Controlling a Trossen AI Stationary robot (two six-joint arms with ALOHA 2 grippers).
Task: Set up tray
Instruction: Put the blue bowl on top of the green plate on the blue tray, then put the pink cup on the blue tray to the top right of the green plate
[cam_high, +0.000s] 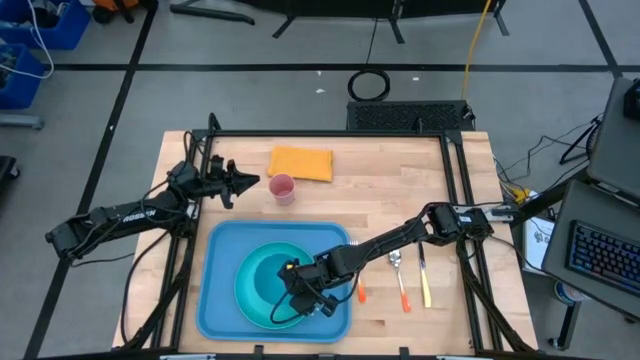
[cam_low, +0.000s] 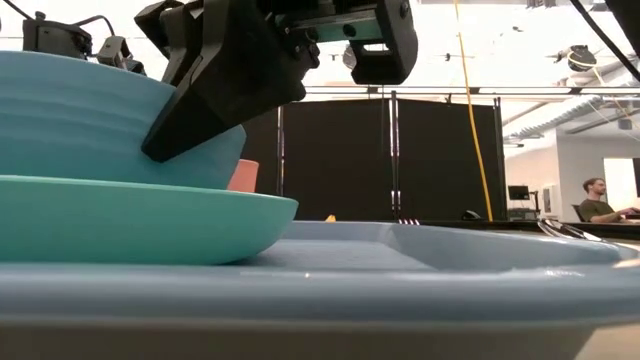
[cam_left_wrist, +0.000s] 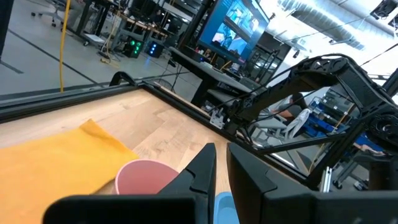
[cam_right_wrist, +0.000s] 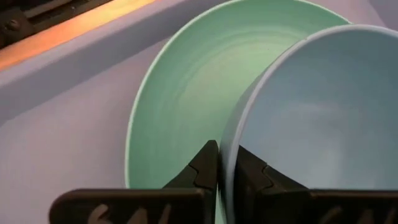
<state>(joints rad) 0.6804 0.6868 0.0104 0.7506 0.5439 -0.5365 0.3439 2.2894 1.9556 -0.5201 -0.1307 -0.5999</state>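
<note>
The light-blue tray (cam_high: 222, 300) lies at the table's near edge, with the round teal plate (cam_high: 262, 280) lying in it. My right gripper (cam_high: 300, 290) is over the plate and shut on a small blue bowl (cam_right_wrist: 317, 112). In the low view the bowl (cam_low: 90, 110) sits down inside the plate (cam_low: 130, 215). My left gripper (cam_high: 240, 182) hovers slightly open at the table's far left, just left of a pink cup (cam_high: 283, 188) and touching nothing. My right gripper holds the bowl by its rim (cam_right_wrist: 231, 134), pinched with one finger (cam_right_wrist: 205, 165) outside the wall and the other inside. The fingers come slanting down from the table's right. The bowl is tilted over the plate; whether its bottom rests on the plate is hidden by the plate's rim.
A yellow cloth (cam_high: 300, 162) lies flat near the far edge, beside the pink cup. Several utensils, among them a spoon (cam_high: 396, 262) and orange-handled (cam_high: 403, 295) and yellow-handled (cam_high: 424, 285) pieces, lie on the wood right of the tray. A person sits in the room beyond (cam_low: 598, 200).
</note>
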